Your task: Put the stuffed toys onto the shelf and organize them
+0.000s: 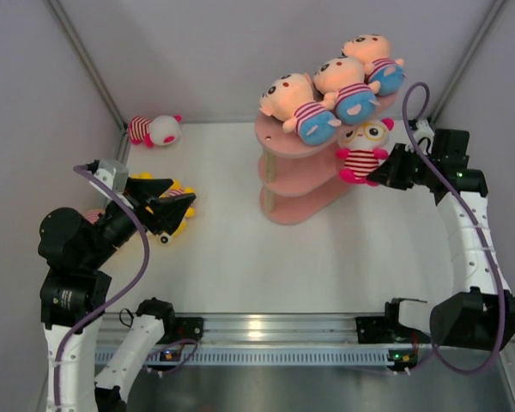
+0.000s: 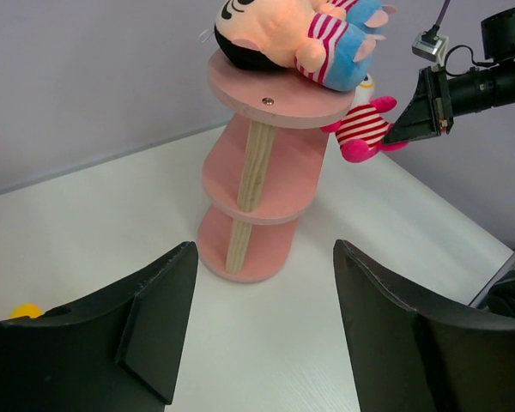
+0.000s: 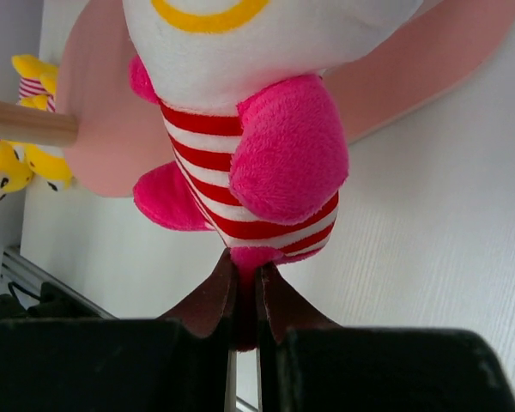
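- Pinching the lower end of a white-faced toy (image 1: 363, 153), the right gripper (image 1: 379, 176) has its jaws closed almost fully together on the plush; the right wrist view shows the two dark fingertips (image 3: 215, 296) squeezing the tuft below its red-and-white striped shirt.
- That toy, with magenta limbs, hangs clear of the table (image 1: 240, 266), just beside the right side of the pink shelf (image 1: 296, 206), at about the height of the top and middle boards. Whether it touches a board cannot be told.
- On the shelf's top board lie three peach-faced toys in a row: one at the near-left end (image 1: 296, 103), one in the middle (image 1: 343, 86) and one at the far-right end (image 1: 373, 56), all in striped shirts and blue shorts.
- The left gripper (image 1: 176, 199) stands well to the left of the shelf with its jaws spread wide and nothing between them.
- Yellow toys (image 1: 182, 225) lie on the table under and around that gripper, partly hidden by it.
- Another white-faced toy with a striped shirt (image 1: 154, 130) lies on its side at the far left of the table, close to the wall.
- The two lower boards are mostly hidden from above.
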`<action>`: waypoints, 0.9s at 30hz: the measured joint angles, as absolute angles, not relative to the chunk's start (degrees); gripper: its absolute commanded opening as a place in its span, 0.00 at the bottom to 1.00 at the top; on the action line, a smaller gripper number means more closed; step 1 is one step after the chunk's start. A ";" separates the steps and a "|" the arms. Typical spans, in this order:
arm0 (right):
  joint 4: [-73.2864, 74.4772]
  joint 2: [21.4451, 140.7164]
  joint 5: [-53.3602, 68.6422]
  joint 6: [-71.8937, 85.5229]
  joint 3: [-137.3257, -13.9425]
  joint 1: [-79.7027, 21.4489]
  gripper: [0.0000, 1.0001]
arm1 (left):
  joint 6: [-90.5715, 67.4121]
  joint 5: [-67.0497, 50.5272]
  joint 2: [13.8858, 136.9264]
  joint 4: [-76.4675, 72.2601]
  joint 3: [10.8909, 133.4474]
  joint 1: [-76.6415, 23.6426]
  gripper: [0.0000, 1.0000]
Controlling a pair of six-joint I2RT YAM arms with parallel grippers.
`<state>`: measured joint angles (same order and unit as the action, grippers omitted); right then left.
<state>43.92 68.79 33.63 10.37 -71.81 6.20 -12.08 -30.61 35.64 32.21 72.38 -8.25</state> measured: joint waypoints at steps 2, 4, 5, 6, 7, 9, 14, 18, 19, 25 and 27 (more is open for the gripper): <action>43.42 70.48 35.00 11.22 -72.27 6.17 0.01 | -11.99 -30.61 35.92 32.23 72.38 -8.25 0.70; 42.92 72.77 36.12 11.88 -73.28 6.17 0.04 | -11.94 -30.59 36.23 32.25 72.38 -8.25 0.70; 42.83 73.97 36.56 12.12 -74.02 6.17 0.06 | -11.90 -30.59 36.34 32.27 72.38 -8.25 0.70; 42.81 75.66 37.23 12.21 -75.18 6.17 0.12 | -11.86 -30.59 36.42 32.34 72.38 -8.25 0.70; 42.78 76.82 37.71 12.25 -76.01 6.17 0.14 | -11.84 -30.59 36.53 32.38 72.38 -8.25 0.71; 43.00 79.42 38.70 11.86 -78.26 6.17 0.15 | -11.84 -30.61 36.64 32.56 72.38 -8.25 0.71; 43.46 84.97 39.59 10.02 -84.12 6.17 0.17 | -11.84 -30.65 36.69 32.73 72.40 -8.23 0.71; 44.21 88.66 41.80 8.99 -87.24 6.17 0.24 | -11.84 -30.65 37.30 32.91 72.73 -8.23 0.71; 44.14 89.36 42.06 8.97 -87.64 6.17 0.30 | -11.84 -30.68 37.43 32.99 72.75 -8.21 0.71; 44.38 91.70 40.05 9.74 -90.13 6.20 0.45 | -11.84 -30.85 37.78 33.12 72.95 -7.94 0.71; 44.36 92.36 38.26 10.33 -91.77 6.39 0.45 | -11.79 -30.87 37.78 33.12 72.99 -7.94 0.71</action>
<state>44.36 92.36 38.26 10.33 -91.77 6.39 -11.79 -30.87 37.78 33.12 72.99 -7.94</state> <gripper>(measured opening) 0.445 0.704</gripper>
